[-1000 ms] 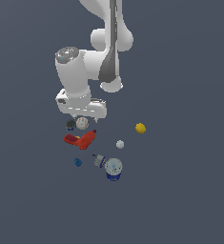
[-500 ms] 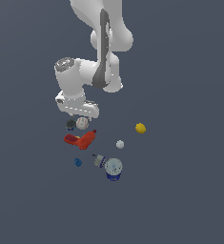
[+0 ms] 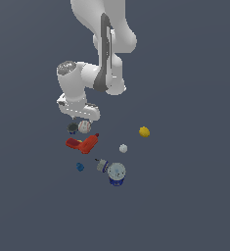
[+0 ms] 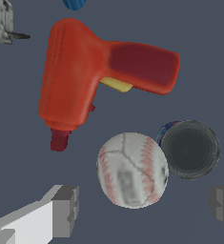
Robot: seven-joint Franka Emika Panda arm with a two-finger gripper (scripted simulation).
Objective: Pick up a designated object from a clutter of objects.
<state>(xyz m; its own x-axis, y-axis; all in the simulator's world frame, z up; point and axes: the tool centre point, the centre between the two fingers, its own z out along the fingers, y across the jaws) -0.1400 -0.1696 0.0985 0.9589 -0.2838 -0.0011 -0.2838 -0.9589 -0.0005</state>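
You had the gripper [image 4: 144, 209] spread wide above the baseball [image 4: 132, 170], low and centre in the wrist view, so you needed to descend straight and close on it alone, since the dark round piece [image 4: 190, 149] touched its side.

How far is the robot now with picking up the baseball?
Done: the gripper is placed over the baseball, jaws open, one finger on each side. In hand: nothing; the ball lies free beside the dark round piece and red tool. Left: descend, close, lift.
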